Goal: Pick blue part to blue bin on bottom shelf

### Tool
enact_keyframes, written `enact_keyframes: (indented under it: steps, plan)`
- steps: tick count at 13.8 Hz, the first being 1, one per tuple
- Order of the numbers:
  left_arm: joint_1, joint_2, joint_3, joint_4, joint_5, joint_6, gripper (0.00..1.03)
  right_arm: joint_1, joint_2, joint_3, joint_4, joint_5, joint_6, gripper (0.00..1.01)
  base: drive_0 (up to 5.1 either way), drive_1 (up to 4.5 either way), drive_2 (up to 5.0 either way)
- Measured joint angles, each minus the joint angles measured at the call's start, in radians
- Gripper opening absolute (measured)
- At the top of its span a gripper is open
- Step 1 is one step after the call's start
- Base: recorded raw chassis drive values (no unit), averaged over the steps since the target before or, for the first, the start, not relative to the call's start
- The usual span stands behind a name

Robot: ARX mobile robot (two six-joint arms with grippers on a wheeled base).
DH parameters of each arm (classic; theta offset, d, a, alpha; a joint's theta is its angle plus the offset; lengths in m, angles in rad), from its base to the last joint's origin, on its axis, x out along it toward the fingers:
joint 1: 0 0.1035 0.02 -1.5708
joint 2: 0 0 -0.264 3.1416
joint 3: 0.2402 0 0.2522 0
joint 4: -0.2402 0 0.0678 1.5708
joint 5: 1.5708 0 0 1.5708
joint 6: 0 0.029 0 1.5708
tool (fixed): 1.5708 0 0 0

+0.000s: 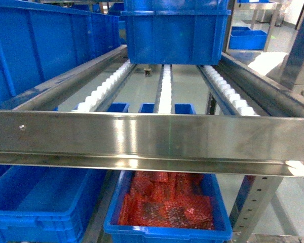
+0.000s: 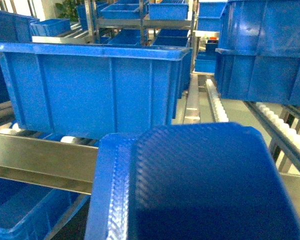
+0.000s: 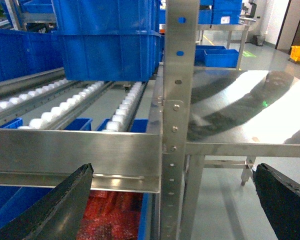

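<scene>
The left tool [image 2: 200, 185] is gripping the blue part [image 2: 190, 175]; the right tool [image 3: 170, 200] is hanging released; binning on the bottom shelf [image 1: 152, 136] is pending.

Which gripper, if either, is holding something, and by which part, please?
The right gripper is open and empty; a blue part fills the left wrist view, but its hold cannot be told.

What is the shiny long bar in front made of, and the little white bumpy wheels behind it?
The long shiny front rail looks like brushed stainless steel: grey, mirror-like, with fine lines and bright glare. The white rollers look like smooth plastic, matte white with no metallic shine, though I can't be sure. The big blue bin behind them also looks like moulded plastic.
</scene>
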Motion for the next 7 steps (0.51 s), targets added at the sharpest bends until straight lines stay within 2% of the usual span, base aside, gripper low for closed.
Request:
enact_keyframes:
  steps: [5, 7]
  plan:
    - [0.000, 0.000, 0.000, 0.002, 0.000, 0.000, 0.44, 0.000, 0.000, 0.000, 0.002, 0.000, 0.000, 0.98, -5.0, 2.44, 2.4]
    - [0.000, 0.001, 0.000, 0.000, 0.000, 0.000, 0.44, 0.000, 0.000, 0.000, 0.001, -0.003, 0.000, 0.98, 0.0, 0.00, 0.0]
